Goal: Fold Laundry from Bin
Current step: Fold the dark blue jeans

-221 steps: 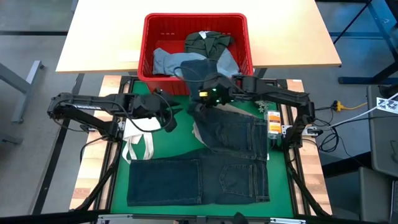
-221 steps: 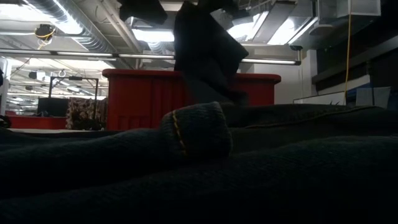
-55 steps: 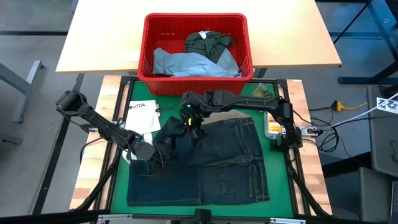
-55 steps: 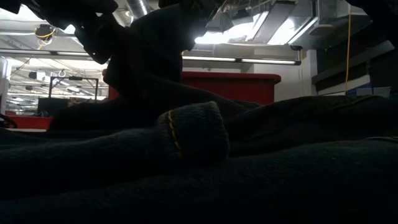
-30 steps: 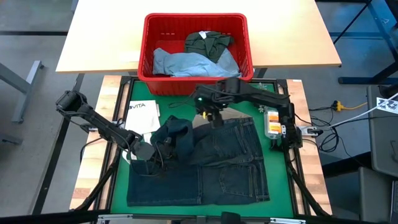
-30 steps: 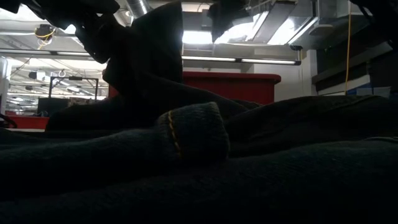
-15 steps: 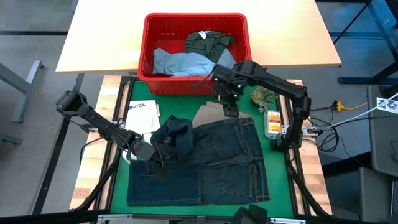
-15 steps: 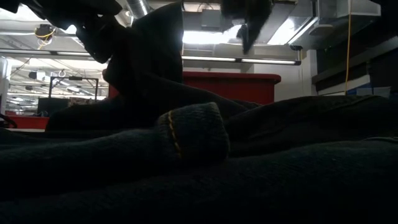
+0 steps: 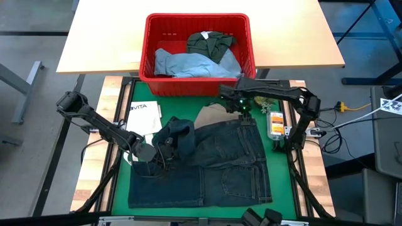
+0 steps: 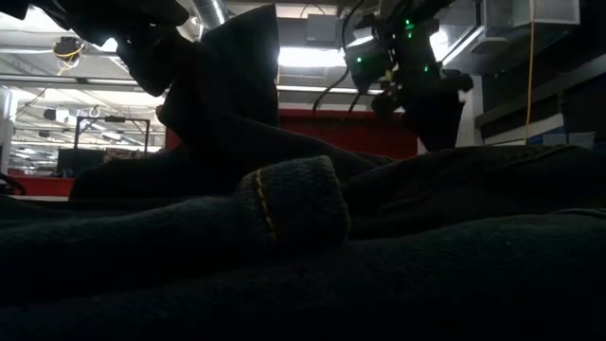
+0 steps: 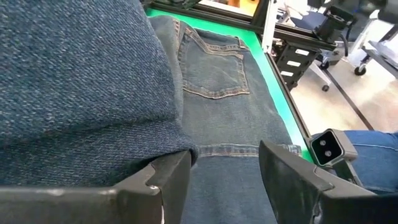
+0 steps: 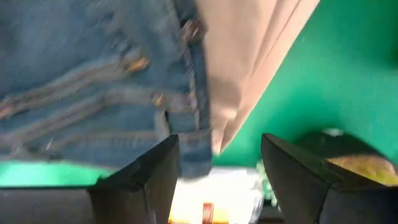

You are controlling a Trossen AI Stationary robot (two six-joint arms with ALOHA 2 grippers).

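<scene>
Dark navy jeans lie flat on the green mat. One leg is bunched into a raised fold that stands up in the low view. My left gripper is open at the near left side of that fold. My right gripper is open and points down above the jeans' waistband at the far side, beside a beige piece. Its fingers touch nothing. The red bin stands beyond the mat and holds light blue jeans and an olive piece. My left gripper touches the raised fold of the jeans' leg, whose lower edge lies against and over one finger. The other finger stands free, with the flat jeans showing in the gap. The fingers come in slanting down from the table's left.
A white tote bag lies on the mat's left, partly under my left arm. An orange and white object and a small greenish thing sit at the mat's right edge. The bin rests on a beige table.
My right gripper has travelled from above the jeans' far middle toward the table's right edge and come down to just above the waistband, staying open. The raised fold and my left gripper have kept still.
</scene>
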